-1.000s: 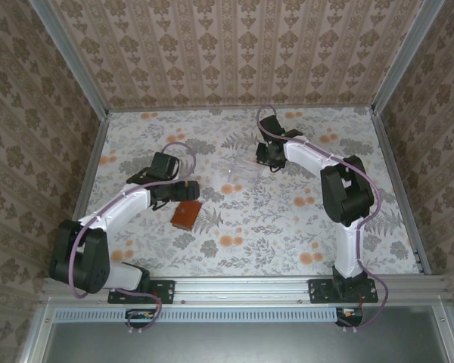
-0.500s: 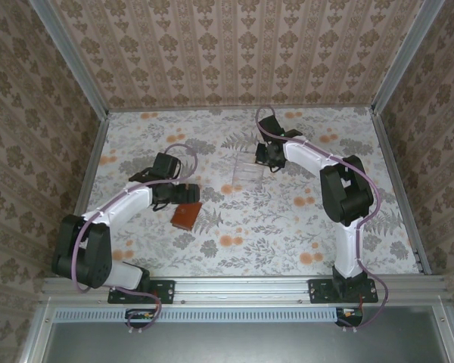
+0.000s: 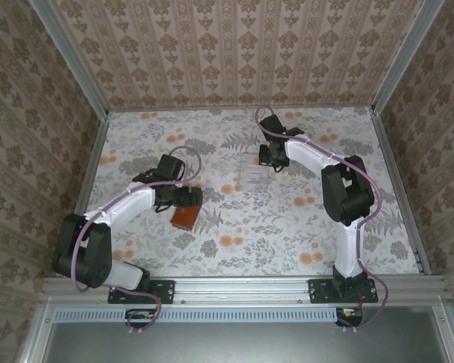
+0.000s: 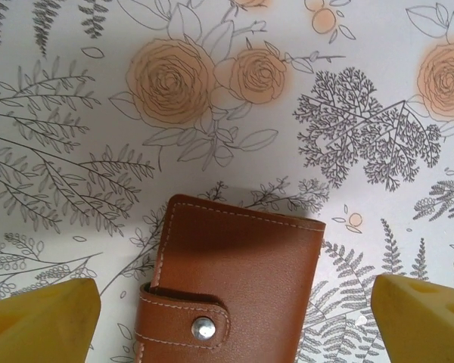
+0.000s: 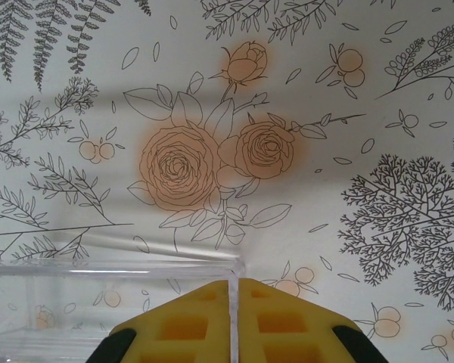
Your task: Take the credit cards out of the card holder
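My wide-open left tool (image 4: 234, 302) should straddle the closed brown leather card holder (image 4: 238, 257) squarely while my right tool (image 5: 231, 306) pinches the clear plastic tray (image 5: 98, 302).

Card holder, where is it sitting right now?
In the top view, the card holder lies closed on the left side of the table, beneath the open left claw, well left of the clear tray.

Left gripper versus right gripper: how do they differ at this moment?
The left gripper is wide open; the right gripper is shut. The left gripper's fingers flank the closed brown card holder without touching it; the right gripper pinches a wall of the clear tray. Both have yellow fingers and point downward.
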`<act>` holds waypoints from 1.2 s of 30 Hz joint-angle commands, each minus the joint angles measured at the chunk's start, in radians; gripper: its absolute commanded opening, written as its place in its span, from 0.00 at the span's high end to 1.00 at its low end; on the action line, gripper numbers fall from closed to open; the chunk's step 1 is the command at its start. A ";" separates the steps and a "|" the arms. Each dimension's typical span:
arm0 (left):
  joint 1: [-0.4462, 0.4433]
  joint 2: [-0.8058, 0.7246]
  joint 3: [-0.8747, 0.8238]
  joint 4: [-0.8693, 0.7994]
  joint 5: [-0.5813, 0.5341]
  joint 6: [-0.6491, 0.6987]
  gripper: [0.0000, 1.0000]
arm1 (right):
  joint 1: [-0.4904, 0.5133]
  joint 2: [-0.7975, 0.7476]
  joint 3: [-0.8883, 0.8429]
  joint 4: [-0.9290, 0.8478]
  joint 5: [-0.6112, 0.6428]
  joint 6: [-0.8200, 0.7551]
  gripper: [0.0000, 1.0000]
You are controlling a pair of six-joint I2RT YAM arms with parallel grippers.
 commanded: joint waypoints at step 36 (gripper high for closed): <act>-0.078 0.106 -0.019 -0.089 0.045 -0.005 0.09 | 0.026 -0.336 -0.138 -0.076 -0.023 -0.007 0.61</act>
